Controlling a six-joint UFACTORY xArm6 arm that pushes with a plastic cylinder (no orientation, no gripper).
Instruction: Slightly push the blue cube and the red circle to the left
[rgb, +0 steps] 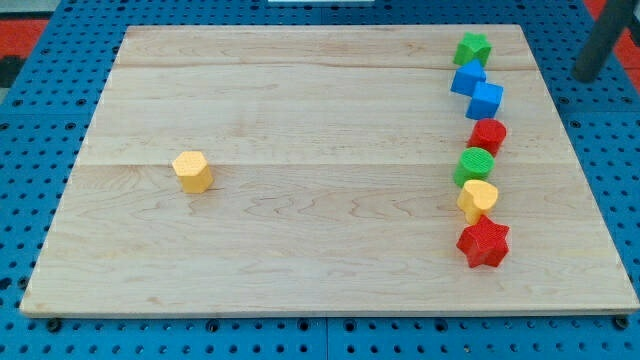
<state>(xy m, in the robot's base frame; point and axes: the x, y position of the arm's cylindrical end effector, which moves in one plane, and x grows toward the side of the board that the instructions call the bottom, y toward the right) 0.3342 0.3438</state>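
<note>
since my tip (585, 76) hangs off the board (300, 230) at the view's top right, touching nothing, the blue cube (486, 100) and red circle (488, 134) sit unpushed in the right-hand column, so the whole leftward nudge remains.

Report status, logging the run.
My tip off-board, upper right. Blue cube touching red circle, unpushed. Blue block adjoins cube.

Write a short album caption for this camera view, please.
Rod tip off the board's top-right corner, near a column of coloured blocks including the blue cube and red circle.
</note>
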